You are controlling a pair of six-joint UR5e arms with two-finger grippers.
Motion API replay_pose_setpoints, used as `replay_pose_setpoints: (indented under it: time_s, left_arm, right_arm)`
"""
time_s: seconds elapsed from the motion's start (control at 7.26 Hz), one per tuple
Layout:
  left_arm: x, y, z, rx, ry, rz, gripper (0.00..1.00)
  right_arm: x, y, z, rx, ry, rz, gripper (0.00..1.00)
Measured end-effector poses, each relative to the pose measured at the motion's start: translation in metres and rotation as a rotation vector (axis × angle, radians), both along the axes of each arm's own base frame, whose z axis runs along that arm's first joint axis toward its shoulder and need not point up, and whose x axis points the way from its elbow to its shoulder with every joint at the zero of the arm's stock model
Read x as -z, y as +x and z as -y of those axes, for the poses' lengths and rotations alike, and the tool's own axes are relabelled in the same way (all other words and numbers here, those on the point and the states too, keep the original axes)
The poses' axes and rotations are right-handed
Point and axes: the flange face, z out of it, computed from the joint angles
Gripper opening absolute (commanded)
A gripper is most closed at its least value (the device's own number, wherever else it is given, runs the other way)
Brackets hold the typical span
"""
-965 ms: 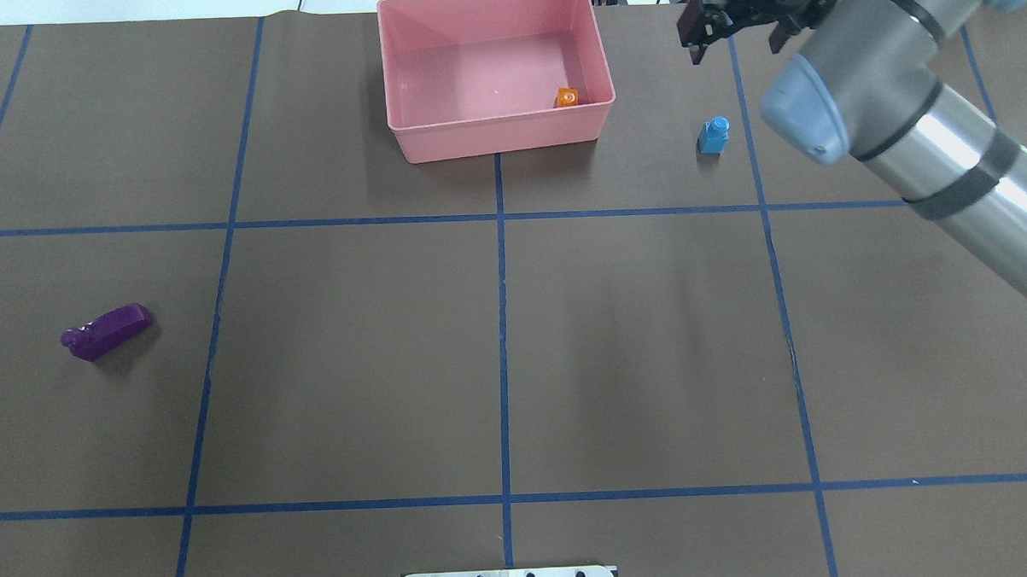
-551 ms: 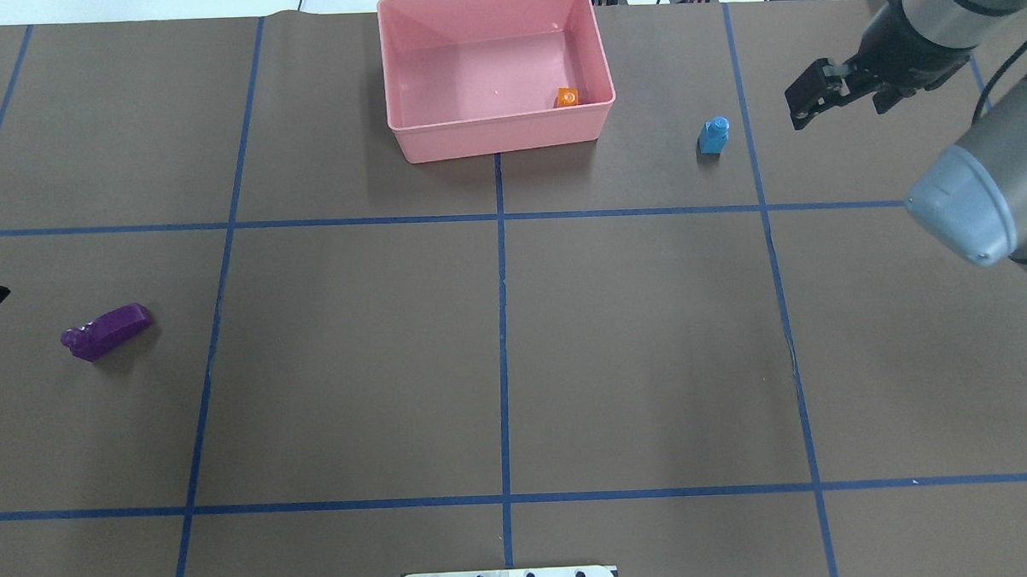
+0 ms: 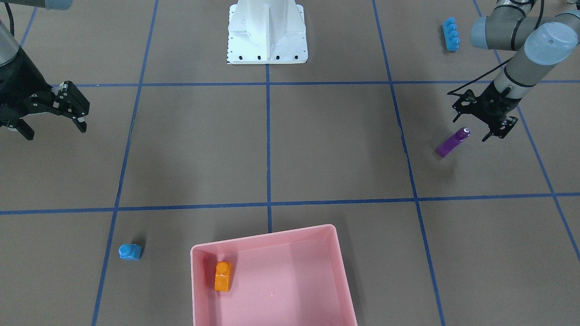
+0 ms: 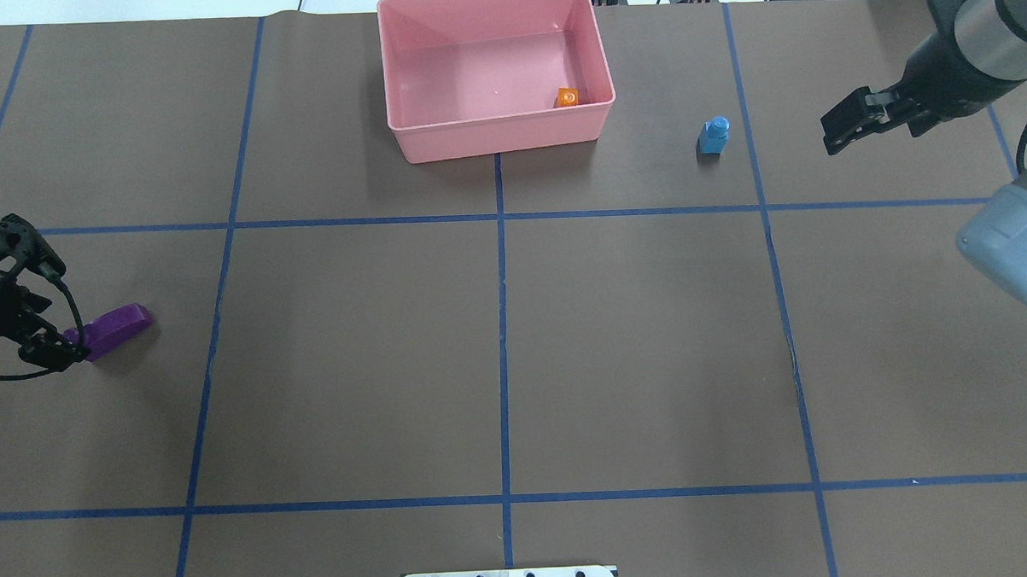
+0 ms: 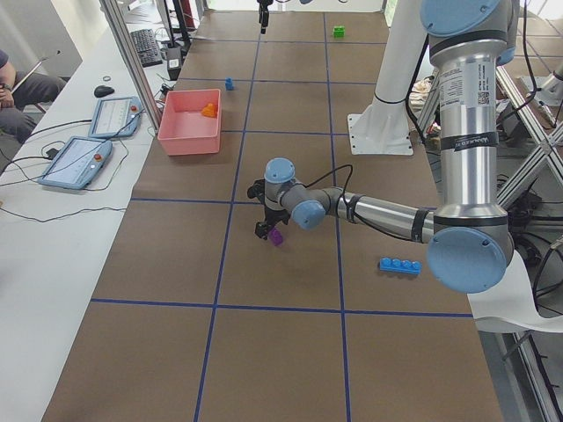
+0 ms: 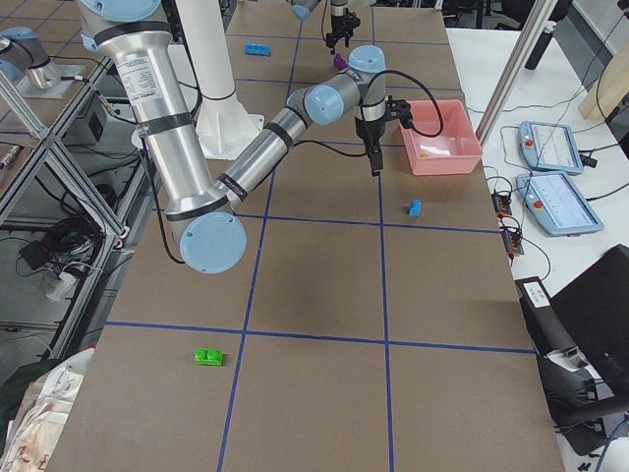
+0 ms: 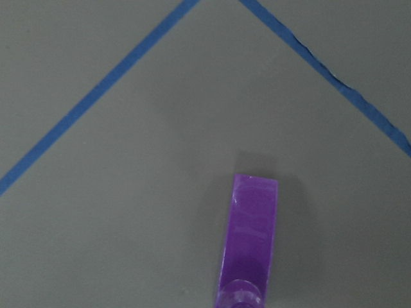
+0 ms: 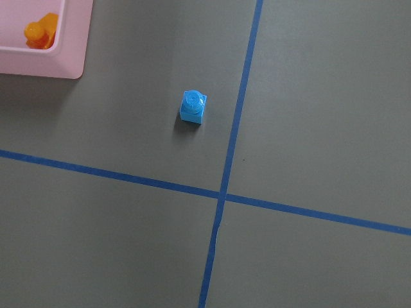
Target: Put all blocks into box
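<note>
The pink box (image 4: 495,140) stands at the table's far middle with an orange block (image 4: 567,97) inside. My left gripper (image 3: 470,129) hangs open over the studded end of the slim purple block (image 3: 451,144), which lies flat and fills the lower left wrist view (image 7: 250,237). My right gripper (image 3: 54,130) is open and empty, well to the right of the small blue block (image 4: 714,135), also in the right wrist view (image 8: 193,106). A long blue block (image 3: 451,34) lies near the left arm's base. A green block (image 6: 208,356) lies far on the right side.
The white robot base (image 3: 267,34) sits at the near middle edge. Blue tape lines (image 4: 502,323) divide the brown table cover. Tablets (image 5: 88,158) and a seated person (image 5: 18,97) are beside the table's far side.
My left gripper has come in from the left edge and reached the purple block. My right arm has swung away from near the small blue block, out to the right of it.
</note>
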Motion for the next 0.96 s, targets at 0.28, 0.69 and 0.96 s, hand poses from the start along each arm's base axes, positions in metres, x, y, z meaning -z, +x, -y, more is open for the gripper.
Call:
replay_pose_setpoints:
  time_s: [0.28,0.69,0.96]
  left_arm:
    - [-0.005,0.015,0.000,-0.022,-0.002,0.005,0.84]
    - [-0.009,0.026,0.005,-0.031,-0.003,0.012,0.57]
    - [-0.010,0.027,0.005,-0.031,-0.003,0.013,0.51]
  right_arm:
    - [0.000,0.000,0.000,0.001,0.000,0.000,0.99]
    - [0.001,-0.001,0.000,0.000,0.002,0.001,0.99]
    - [0.003,-0.001,0.000,0.001,0.005,0.002,0.99]
